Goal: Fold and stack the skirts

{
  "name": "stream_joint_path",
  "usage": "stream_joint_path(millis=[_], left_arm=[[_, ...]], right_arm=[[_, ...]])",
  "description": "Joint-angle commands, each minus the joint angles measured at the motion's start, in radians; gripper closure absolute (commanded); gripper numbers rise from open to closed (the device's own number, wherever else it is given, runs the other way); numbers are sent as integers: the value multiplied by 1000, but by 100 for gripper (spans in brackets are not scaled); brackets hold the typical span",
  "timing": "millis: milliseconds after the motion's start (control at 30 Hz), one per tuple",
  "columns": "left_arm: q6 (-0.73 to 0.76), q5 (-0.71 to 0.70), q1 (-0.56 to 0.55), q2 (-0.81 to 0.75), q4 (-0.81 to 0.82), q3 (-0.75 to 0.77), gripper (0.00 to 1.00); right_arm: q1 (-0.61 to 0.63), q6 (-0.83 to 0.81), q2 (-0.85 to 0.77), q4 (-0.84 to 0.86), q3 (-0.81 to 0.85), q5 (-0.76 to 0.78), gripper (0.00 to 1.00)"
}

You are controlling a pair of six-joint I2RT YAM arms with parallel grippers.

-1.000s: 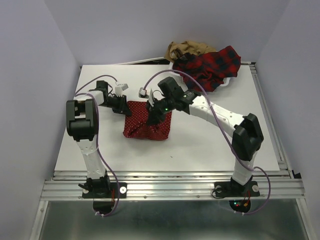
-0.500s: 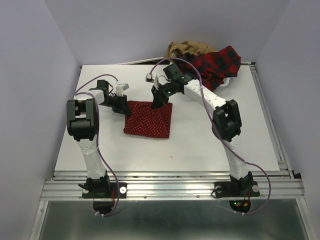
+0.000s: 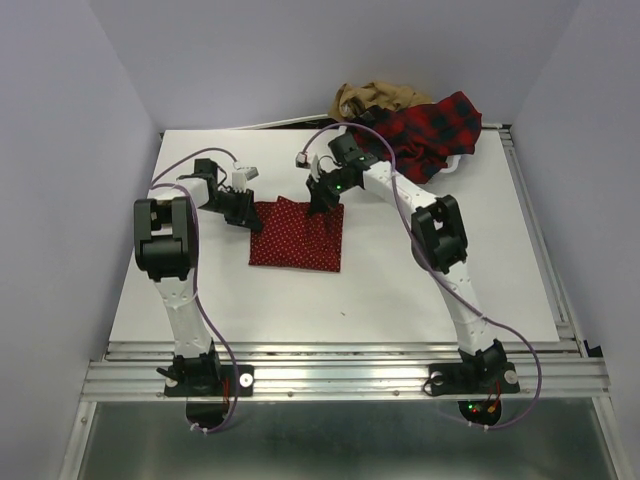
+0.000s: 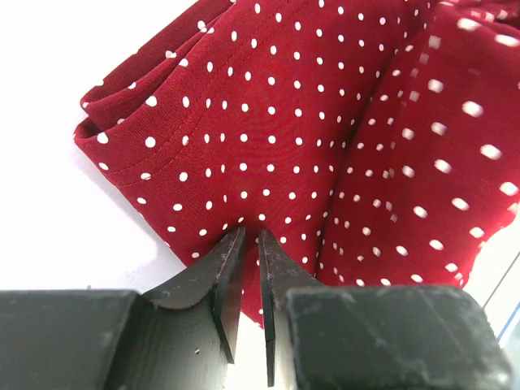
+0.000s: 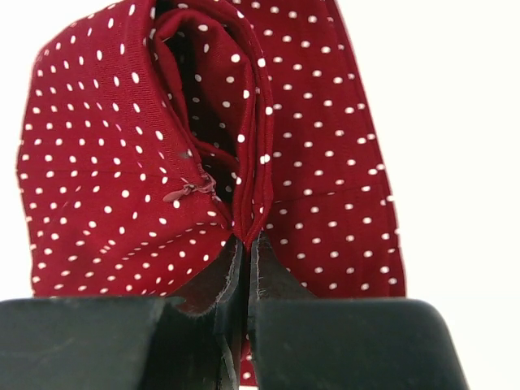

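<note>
The left fingers (image 4: 231, 262) are closed to a thin slit, with the hem of the red dotted skirt (image 4: 268, 122) pinched at their tips. The right fingers (image 5: 229, 280) are pressed tight together on a doubled edge of the same skirt, which stands up from them in a rolled fold.

A second ago the right arm (image 3: 400, 195) reached over the middle of the skirt and held a flap of it up. Now it has drawn back to the skirt's far right corner, with its elbow pulled in closer to the cloth. The skirt has spread into a flatter, squarer patch with a small peak along its far edge. The left arm (image 3: 165, 240) has stayed where it was, at the far left corner of the skirt.

The skirt lies left of the middle of the white worktop (image 3: 420, 290). The plaid skirt (image 3: 430, 130) and the tan skirt (image 3: 375, 98) are heaped together at the far right corner, well apart from it. A metal rail (image 3: 350, 375) runs along the near edge, and pale lilac walls (image 3: 60, 150) close in the sides and back.
</note>
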Motion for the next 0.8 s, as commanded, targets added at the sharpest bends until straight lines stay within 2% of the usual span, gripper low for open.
stream_joint_path(millis=[0,233,467,533,567,633,667,767], left_arm=[[52,-108,6,27,-32,27,75],[55,-123,4,33,-32,26,74],[61,-137,4,38,-33,18,74],[63,-137,4,42,-35,17,74],[61,-137,6,42,-33,17,74],[53,-131,6,38,-26,18,74],[50,-117,6,33,-23,18,73],[15,-80,16,-11,9,13,72]], right_arm=[[-8,-12,-7,138,20,39,99],[-17,-1,6,197,36,104,99],[-17,-36,-4,299,23,177,92],[-17,-14,-5,342,4,215,80],[-17,-4,-5,365,-17,223,57],[-17,32,-1,408,-26,225,36],[-17,46,1,412,-20,223,30],[-17,97,-4,419,-5,229,24]])
